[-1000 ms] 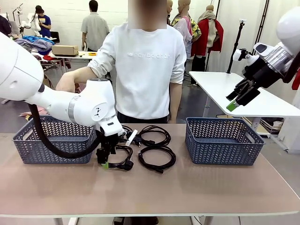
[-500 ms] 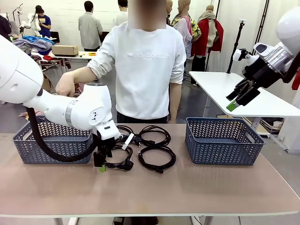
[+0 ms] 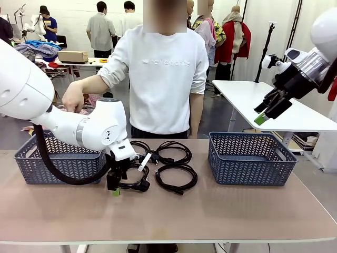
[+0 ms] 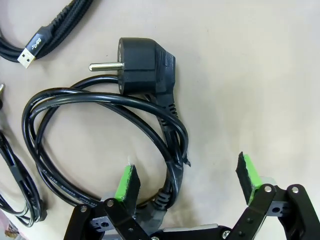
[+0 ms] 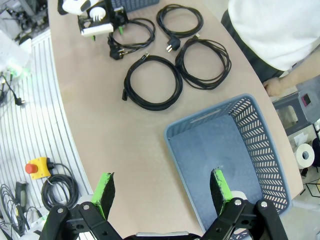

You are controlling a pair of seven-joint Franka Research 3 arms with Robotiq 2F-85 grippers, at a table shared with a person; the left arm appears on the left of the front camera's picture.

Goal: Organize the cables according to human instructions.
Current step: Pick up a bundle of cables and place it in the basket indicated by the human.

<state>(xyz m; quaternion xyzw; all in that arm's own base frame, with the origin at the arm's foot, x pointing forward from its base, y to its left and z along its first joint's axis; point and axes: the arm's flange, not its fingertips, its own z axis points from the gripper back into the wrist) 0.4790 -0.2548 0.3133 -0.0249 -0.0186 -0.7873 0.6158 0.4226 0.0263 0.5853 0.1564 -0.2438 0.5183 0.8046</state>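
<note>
Bench (image 3: pixel 210 216) edge nearest, then the left jaws: open, pointing down, green pads (image 4: pixel 126 184) astride one side of the near-left cable (image 4: pixel 172 125), whose plug (image 4: pixel 145 65) lies flat beyond. Three more coiled cables (image 3: pixel 176 178) lie beside and behind it, between two blue baskets (image 3: pixel 250 158). Right jaws hang open, high over the right basket. Farther, the person's hand (image 3: pixel 72 97) hovers behind the left basket.

A tan table (image 3: pixel 226 211) carries four coiled black cables (image 3: pixel 176 177) between two blue baskets (image 3: pixel 251 161).
</note>
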